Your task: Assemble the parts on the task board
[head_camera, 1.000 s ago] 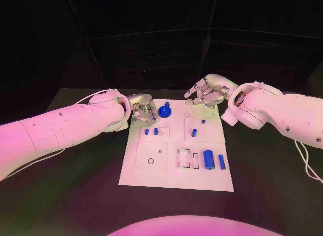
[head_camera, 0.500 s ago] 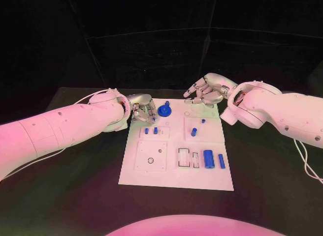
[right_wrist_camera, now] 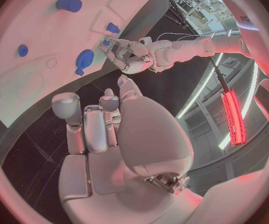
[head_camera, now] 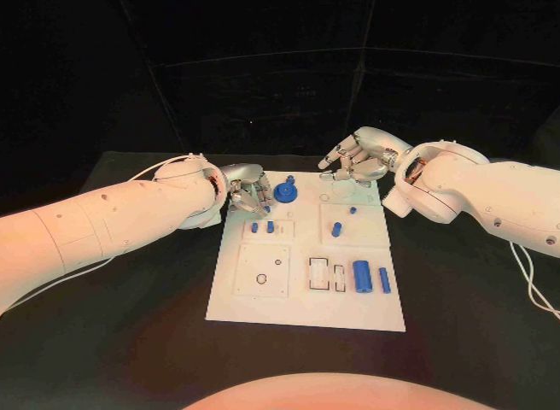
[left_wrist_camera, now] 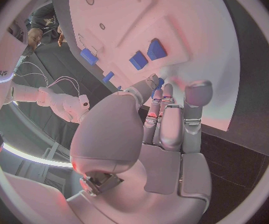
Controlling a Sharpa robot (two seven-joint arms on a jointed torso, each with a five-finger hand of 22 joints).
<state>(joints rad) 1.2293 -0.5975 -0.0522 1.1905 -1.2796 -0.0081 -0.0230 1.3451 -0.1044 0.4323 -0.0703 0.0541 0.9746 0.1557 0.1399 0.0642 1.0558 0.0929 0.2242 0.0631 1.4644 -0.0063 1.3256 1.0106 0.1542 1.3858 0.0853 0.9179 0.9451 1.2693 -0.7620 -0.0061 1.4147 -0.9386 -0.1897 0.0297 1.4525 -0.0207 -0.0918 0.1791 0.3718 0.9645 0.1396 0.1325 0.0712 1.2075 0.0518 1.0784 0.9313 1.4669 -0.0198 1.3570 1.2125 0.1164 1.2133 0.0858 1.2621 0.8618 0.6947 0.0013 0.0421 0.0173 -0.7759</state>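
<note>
Left hand [head_camera: 247, 193] sits at the far left corner of the white task board [head_camera: 307, 307], fingers curled downward over the board's edge, just beside the round blue part [head_camera: 286, 195] that stands near the board's far end. From where I stand I cannot tell whether the fingertips actually pinch anything; in the left wrist view the fingers [left_wrist_camera: 172, 119] lie close together, pointing at the board, with a small blue piece visibly between them. Right hand [head_camera: 358, 159] hovers above the far right corner of the board, fingers loosely bent and apart, holding nothing; the right wrist view shows its fingers [right_wrist_camera: 91, 124] empty over the dark table.

Moving outward along the board: two small blue pegs [head_camera: 263, 228] stand side by side in the left square panel, a short blue peg [head_camera: 337, 230] stands in the right panel, with a tiny blue stud [head_camera: 352, 210] just beyond it. Nearer the robot, a thick blue cylinder [head_camera: 361, 276] and a slim blue bar [head_camera: 383, 280] lie side by side near the right edge, next to two outlined slots. The black table [head_camera: 132, 342] surrounds the board.
</note>
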